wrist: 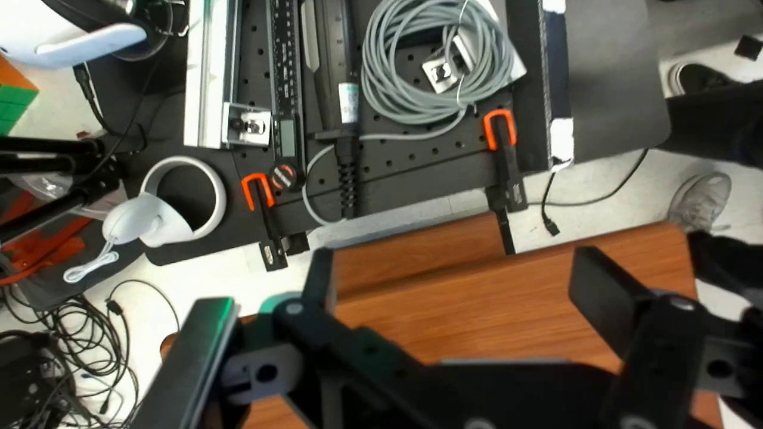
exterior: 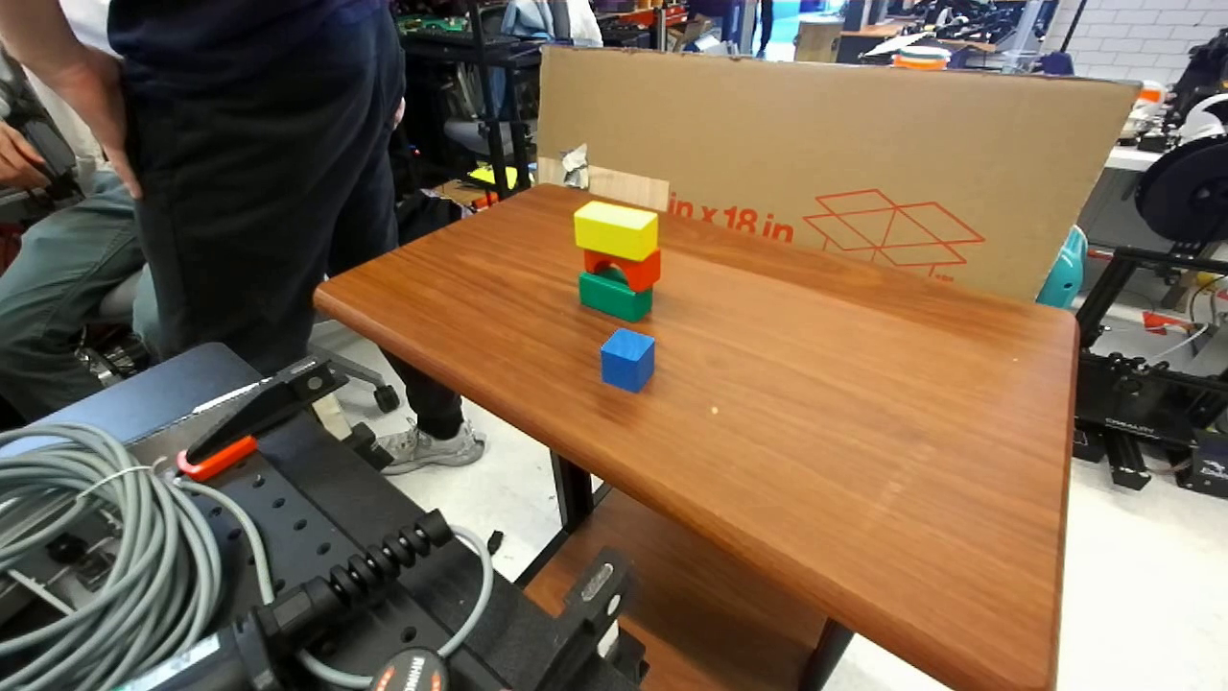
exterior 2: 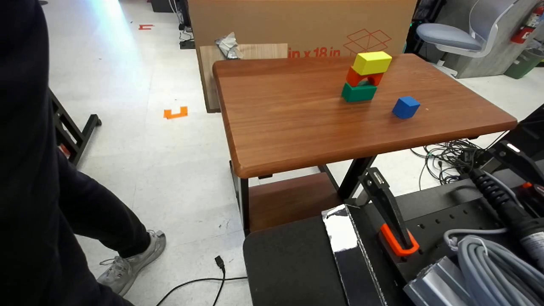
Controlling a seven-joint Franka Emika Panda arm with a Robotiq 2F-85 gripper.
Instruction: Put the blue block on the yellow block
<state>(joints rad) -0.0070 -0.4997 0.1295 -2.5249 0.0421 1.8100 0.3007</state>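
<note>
The blue block [exterior: 627, 360] is a small cube alone on the brown wooden table. It also shows in an exterior view [exterior 2: 406, 107], apart from a stack of blocks. The yellow block [exterior: 616, 230] lies on top of that stack, and it also shows in an exterior view [exterior 2: 372, 63]. Under it are a red arch block [exterior: 649, 270] and, at the bottom, a green block [exterior: 615, 296]. My gripper [wrist: 450, 280] shows only in the wrist view, with its fingers wide apart and nothing between them. Neither task block shows in the wrist view.
The wooden table [exterior: 863, 403] has a tall cardboard sheet [exterior: 767, 144] standing behind it. A dark cart [exterior 2: 289, 259] with clamps and a coiled grey cable [wrist: 381, 71] stands beside the table. A person [exterior: 259, 173] stands close to the table.
</note>
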